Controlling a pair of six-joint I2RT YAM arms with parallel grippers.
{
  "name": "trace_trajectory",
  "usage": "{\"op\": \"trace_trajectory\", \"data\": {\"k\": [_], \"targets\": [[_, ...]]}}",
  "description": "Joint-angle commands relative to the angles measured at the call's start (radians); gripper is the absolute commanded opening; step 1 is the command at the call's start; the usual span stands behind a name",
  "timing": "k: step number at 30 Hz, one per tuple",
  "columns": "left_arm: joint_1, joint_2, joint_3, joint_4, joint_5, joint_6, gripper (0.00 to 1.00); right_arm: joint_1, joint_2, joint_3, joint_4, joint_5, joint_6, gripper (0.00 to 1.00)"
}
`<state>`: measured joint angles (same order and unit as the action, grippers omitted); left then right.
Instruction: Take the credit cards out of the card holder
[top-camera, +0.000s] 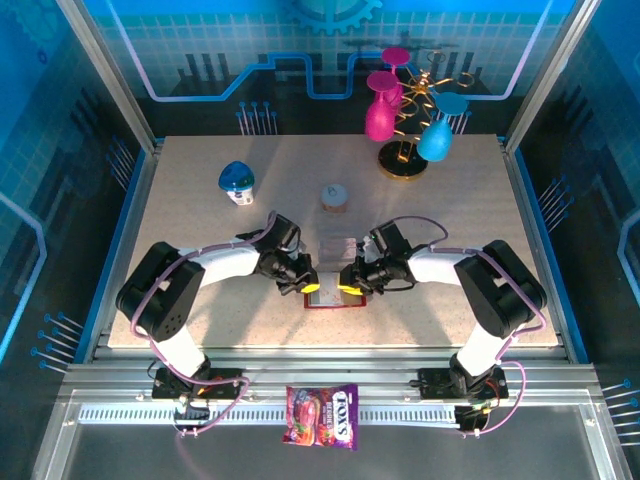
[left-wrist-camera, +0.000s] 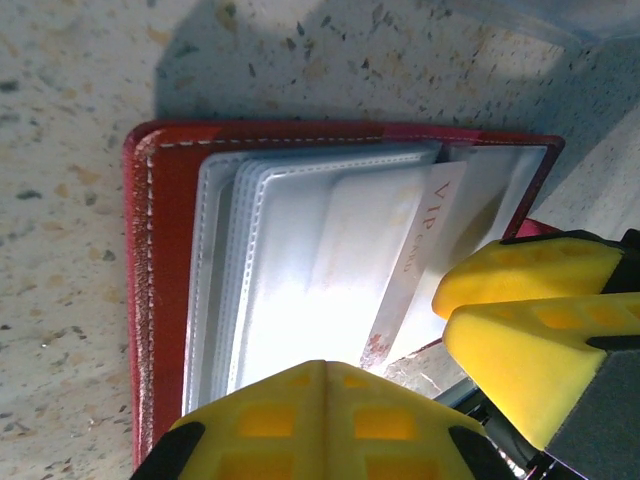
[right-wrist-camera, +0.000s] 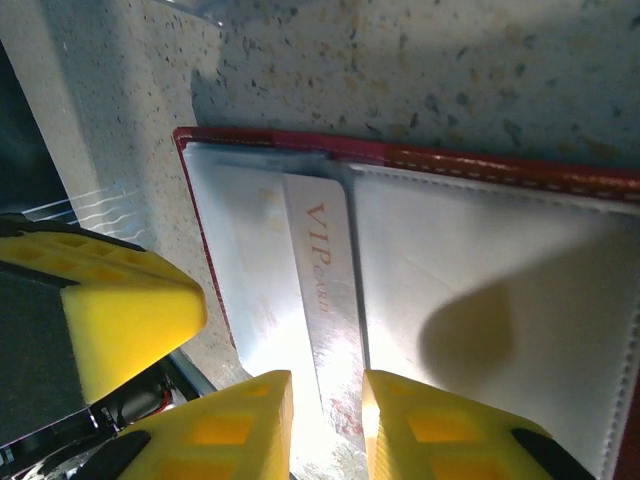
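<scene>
My table is a speckled beige slab. On it the open red card holder lies toward my edge, a clear box just behind it, a blue-capped bottle back left, a small round jar mid-back, a gold wire stand back right

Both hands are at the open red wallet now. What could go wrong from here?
1. The right hand straddles just the near end of the white plastic VIP card, whose rest sits in a clear pocket; it may slip off.
2. The shut left hand sits at the edge of the red leather-like folding card holder; unless it pins it, the holder may drag along.
3. Both hands crowd together and may collide.
</scene>
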<state>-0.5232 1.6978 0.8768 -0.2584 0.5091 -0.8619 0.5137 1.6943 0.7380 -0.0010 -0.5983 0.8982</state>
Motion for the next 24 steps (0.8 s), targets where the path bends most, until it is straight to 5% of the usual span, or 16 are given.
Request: {"op": "trace_trajectory", "data": {"k": [1,24], "targets": [[-0.010,0.026,0.025,-0.037,-0.008,0.016,0.05,-0.015,-0.013,-0.020,0.043,-0.023,0.013,0.26],[-0.011,0.070,0.024,-0.087,-0.040,0.047,0.04,-0.015,0.042,-0.039,0.085,-0.036,0.032,0.25]]}}
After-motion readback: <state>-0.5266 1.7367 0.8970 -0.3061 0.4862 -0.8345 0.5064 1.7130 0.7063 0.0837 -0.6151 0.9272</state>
